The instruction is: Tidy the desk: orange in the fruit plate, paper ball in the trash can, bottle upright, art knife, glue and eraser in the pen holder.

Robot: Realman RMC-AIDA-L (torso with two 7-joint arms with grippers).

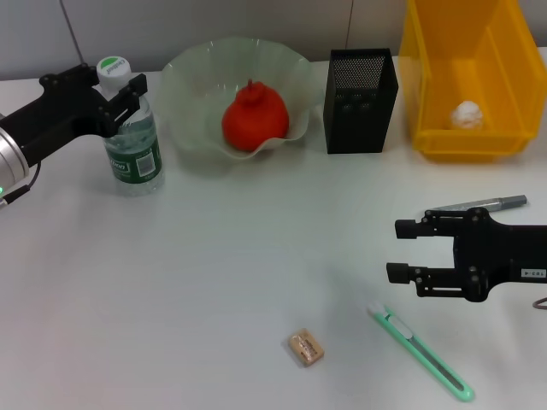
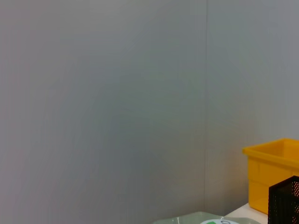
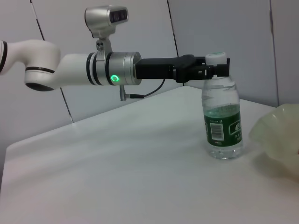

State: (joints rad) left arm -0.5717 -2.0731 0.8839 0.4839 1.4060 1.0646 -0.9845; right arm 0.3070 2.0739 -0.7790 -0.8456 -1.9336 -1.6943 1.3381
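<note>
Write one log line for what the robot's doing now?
left gripper: at cap of upright bottle | right gripper: open, above art knife | eraser: on desk

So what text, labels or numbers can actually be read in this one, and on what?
None is legible.
Bottle: green label with white print and a barcode panel, too small to read.
Right gripper: small white sticker on its body with dark marks, too blurred to read.
Eraser: faint marks on top, unreadable.
Knife, holder, bin: no text visible.
Left gripper at the bottle cap: no markings.
</note>
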